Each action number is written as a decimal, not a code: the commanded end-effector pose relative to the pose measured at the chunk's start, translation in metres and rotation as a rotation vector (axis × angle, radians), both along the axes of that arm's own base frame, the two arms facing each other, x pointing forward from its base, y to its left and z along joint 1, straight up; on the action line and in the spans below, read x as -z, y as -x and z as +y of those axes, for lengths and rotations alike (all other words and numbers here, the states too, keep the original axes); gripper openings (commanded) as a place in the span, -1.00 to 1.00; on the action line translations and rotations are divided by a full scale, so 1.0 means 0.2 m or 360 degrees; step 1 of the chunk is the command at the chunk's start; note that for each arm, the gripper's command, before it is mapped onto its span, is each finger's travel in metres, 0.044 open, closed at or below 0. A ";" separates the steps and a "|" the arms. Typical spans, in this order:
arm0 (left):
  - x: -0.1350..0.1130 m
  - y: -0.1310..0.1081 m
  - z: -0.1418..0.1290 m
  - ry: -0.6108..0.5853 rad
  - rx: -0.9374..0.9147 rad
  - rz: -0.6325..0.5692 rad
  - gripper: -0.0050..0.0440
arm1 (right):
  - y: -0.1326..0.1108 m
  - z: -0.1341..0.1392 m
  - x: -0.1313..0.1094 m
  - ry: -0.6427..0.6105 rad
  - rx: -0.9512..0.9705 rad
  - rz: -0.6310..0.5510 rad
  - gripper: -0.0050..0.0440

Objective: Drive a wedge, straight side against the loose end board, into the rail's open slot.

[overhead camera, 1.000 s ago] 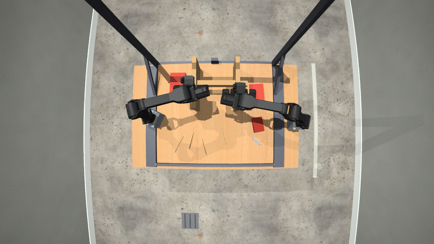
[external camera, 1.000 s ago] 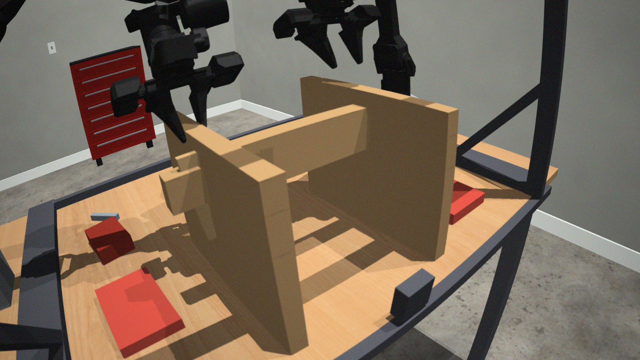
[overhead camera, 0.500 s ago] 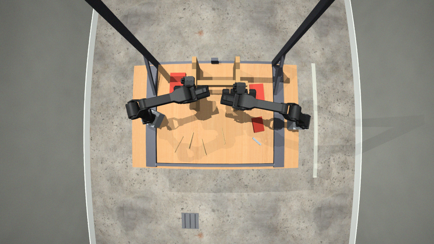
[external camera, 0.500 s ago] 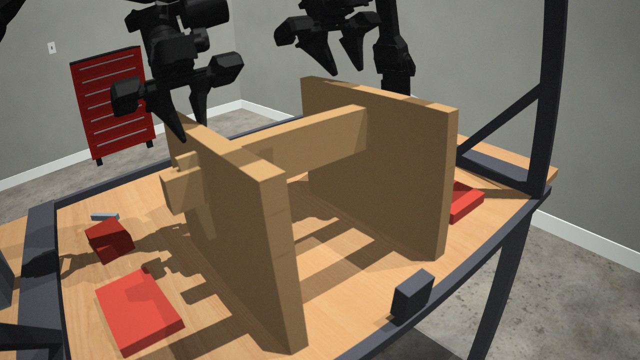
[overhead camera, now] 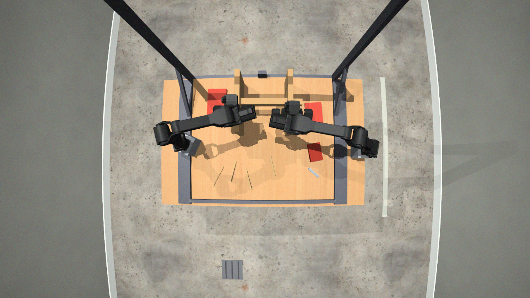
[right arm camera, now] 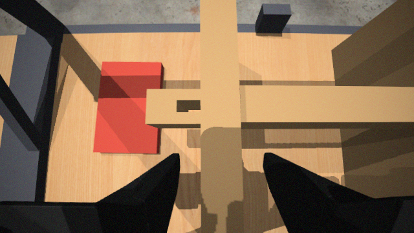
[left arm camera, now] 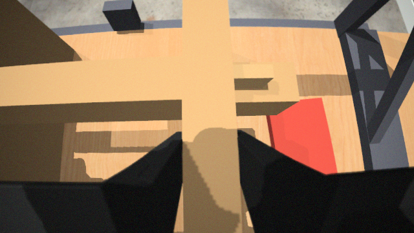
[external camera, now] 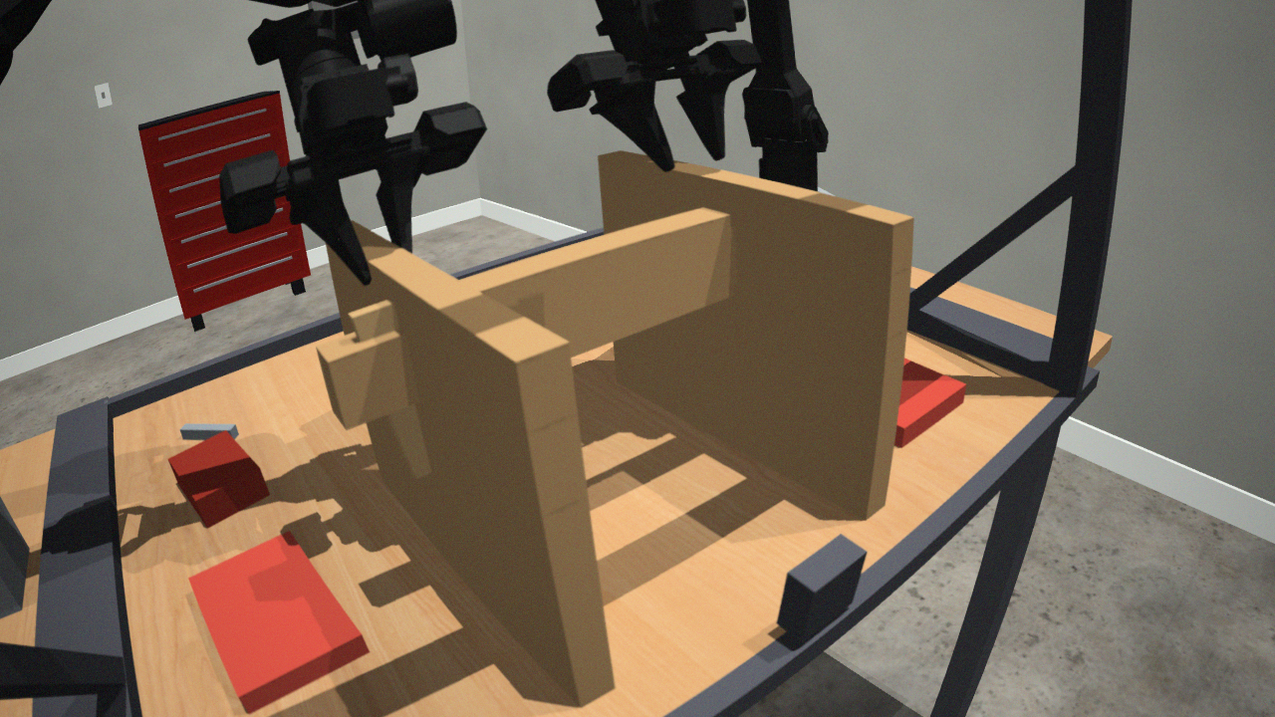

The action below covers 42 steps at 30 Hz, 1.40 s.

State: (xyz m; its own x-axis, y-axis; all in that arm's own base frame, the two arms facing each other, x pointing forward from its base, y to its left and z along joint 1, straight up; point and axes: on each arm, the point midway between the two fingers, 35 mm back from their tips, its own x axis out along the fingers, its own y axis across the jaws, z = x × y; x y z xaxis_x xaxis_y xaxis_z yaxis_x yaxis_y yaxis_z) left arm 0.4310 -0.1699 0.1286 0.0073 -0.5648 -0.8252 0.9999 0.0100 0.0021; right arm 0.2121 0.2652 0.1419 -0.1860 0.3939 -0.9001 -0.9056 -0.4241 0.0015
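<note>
Two tan end boards stand upright, joined by a rail (external camera: 606,276). My left gripper (external camera: 382,258) is shut on the top edge of the nearer end board (external camera: 490,445); in the left wrist view (left arm camera: 209,134) both fingers press its faces. A wedge (external camera: 373,323) stands in that board's tenon slot and also shows in the left wrist view (left arm camera: 253,72). My right gripper (external camera: 688,155) is open over the top edge of the other end board (external camera: 766,339), with a finger on each side and gaps between (right arm camera: 221,155). That end's slot (right arm camera: 187,105) is open and empty.
Flat red pads lie outside each board (external camera: 267,614) (right arm camera: 127,107). A small red block (overhead camera: 314,152) and a grey piece (overhead camera: 313,172) lie at the front left. Several thin wooden slivers (overhead camera: 233,171) lie at the front. A dark block (external camera: 820,575) sits on the back edge. Frame posts (left arm camera: 372,81) stand at the corners.
</note>
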 end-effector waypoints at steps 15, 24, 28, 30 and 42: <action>-0.11 0.00 -0.01 0.0025 0.0002 -0.0089 -1.00 | -0.01 0.00 0.09 -0.0008 -0.0001 -0.0020 0.22; -0.11 0.00 -0.01 0.0025 0.0002 -0.0089 -1.00 | -0.01 0.00 0.06 -0.0031 -0.0001 -0.0045 -0.80; -0.11 0.00 -0.01 0.0025 0.0002 -0.0089 -1.00 | -0.01 0.00 0.06 -0.0033 -0.0001 -0.0047 -0.80; -0.11 0.00 -0.01 0.0025 0.0002 -0.0089 -1.00 | -0.01 0.00 0.06 -0.0034 -0.0001 -0.0047 -0.80; -0.09 -0.04 0.01 0.0009 -0.0014 -0.0099 -1.00 | -0.01 0.00 0.06 -0.0034 -0.0001 -0.0047 -0.81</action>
State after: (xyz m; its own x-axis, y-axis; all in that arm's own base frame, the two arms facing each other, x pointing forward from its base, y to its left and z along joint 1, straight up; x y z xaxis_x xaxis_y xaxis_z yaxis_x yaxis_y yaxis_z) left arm 0.4310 -0.1699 0.1286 0.0074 -0.5649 -0.8251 0.9999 0.0100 0.0021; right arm 0.2125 0.2653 0.1222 -0.1844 0.3944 -0.9003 -0.9053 -0.4248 -0.0007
